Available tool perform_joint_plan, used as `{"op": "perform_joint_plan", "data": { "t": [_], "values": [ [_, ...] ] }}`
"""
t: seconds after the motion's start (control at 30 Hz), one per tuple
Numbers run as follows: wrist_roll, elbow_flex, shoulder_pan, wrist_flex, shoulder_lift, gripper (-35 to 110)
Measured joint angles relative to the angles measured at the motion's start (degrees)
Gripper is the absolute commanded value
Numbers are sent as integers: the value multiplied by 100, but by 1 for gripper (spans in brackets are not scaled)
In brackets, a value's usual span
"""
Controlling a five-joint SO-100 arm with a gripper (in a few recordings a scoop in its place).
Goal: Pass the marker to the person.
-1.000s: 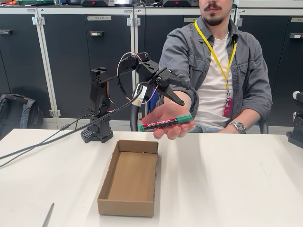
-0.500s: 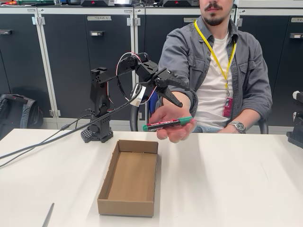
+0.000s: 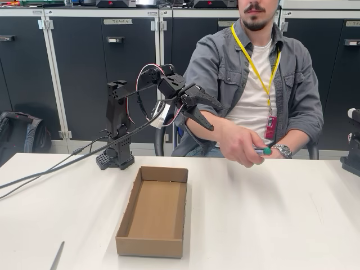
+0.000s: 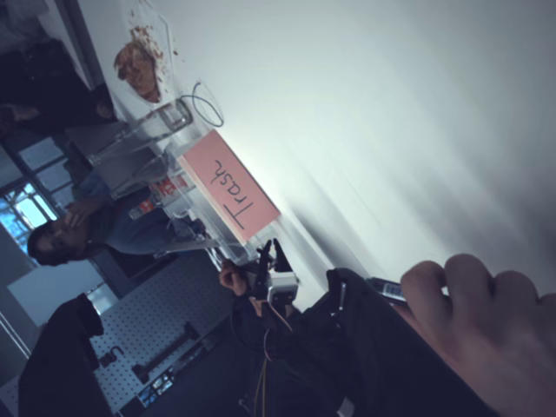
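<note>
Marker (image 3: 263,151): in the person's fist, above the table on the right of the fixed view; a green end pokes out past the fingers, with a short bit of dark body beside it. The rest is hidden by the hand. In the wrist view a dark tip (image 4: 385,289) shows at the edge of the knuckles.
Person (image 3: 253,84): sits behind the table in a grey overshirt, white T-shirt and yellow lanyard with a red badge; a metal watch is on the other wrist.
Hand (image 3: 243,147): closed around the marker, lowered toward the table, apart from the gripper.
Gripper (image 3: 211,115): raised in the air beside the person's forearm, jaws spread, nothing between them.
Cardboard tray (image 3: 125,222): open, on the table in front of the arm.
Table (image 3: 270,225): white.
Grey stick (image 3: 57,256): lies at the lower left edge.
</note>
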Motion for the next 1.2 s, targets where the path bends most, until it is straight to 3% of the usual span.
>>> {"op": "perform_joint_plan", "data": {
  "t": [0.93,1.2],
  "values": [
    [0,9,132,-79,26,50],
    [-18,53,193,-79,88,39]
  ]
}}
